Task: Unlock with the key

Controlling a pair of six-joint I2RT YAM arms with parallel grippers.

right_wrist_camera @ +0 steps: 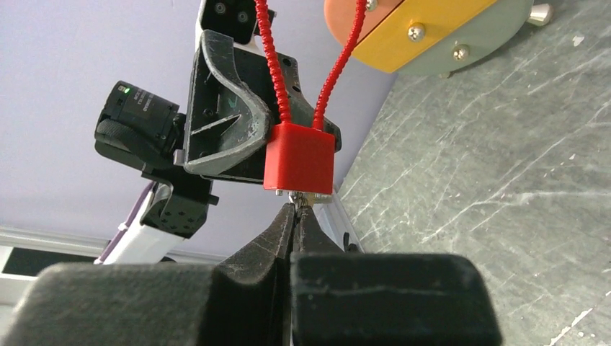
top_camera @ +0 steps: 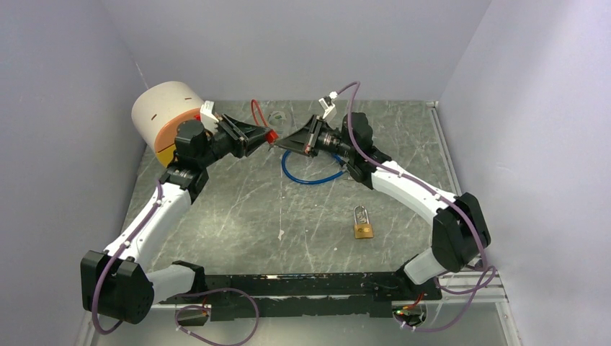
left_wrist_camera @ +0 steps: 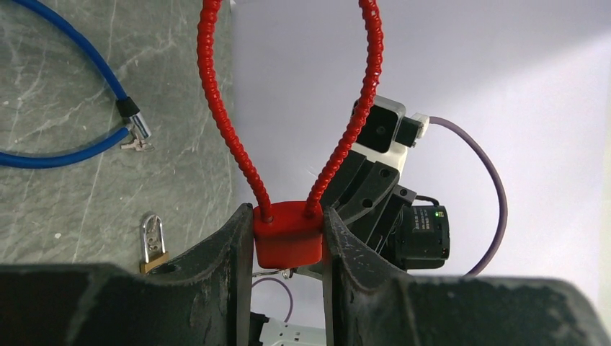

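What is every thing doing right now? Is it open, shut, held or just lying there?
red lock: held in the air, cable loop closed.
left end effector: shut on red lock.
key: pinched, tip at red lock's underside.
right end effector: shut on key.
blue cable: lying on the table, loop closed.
padlock: lying on the table, untouched.

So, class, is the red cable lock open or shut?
Shut: both ends of the cable enter the red lock body, held in the left gripper.
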